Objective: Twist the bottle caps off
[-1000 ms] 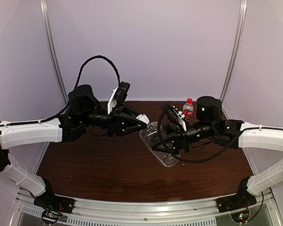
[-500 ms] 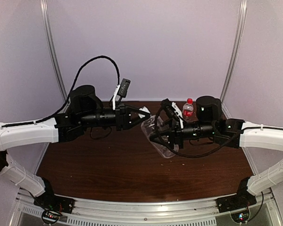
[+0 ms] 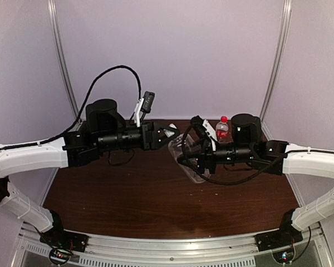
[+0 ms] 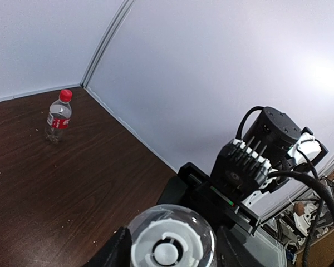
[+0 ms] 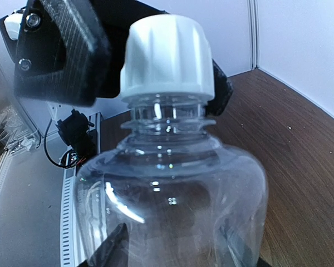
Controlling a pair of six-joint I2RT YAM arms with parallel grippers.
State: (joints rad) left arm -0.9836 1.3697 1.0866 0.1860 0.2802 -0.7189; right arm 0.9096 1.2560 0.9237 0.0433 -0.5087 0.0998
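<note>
My right gripper (image 3: pixel 185 157) is shut on the plain clear bottle (image 3: pixel 185 150) and holds it tilted above the table, neck toward the left arm. In the right wrist view the bottle (image 5: pixel 172 194) fills the frame with its white cap (image 5: pixel 167 58) on top. My left gripper (image 3: pixel 168 133) is partly open around that white cap (image 4: pixel 170 250), one finger (image 4: pixel 108 253) on each side. The red-label bottle (image 3: pixel 222 130) with its red cap (image 3: pixel 224 119) stands upright at the back right; it also shows in the left wrist view (image 4: pixel 58 118).
The dark wooden table (image 3: pixel 117 194) ends at a metal rail (image 3: pixel 172 245) along the near edge. Pale walls close off the back and sides. The right arm's motor housing (image 3: pixel 246 129) sits right beside the red-label bottle.
My left gripper has opened wider around the white cap and its wrist has rotated. The bottle and both grippers have shifted toward the back.
</note>
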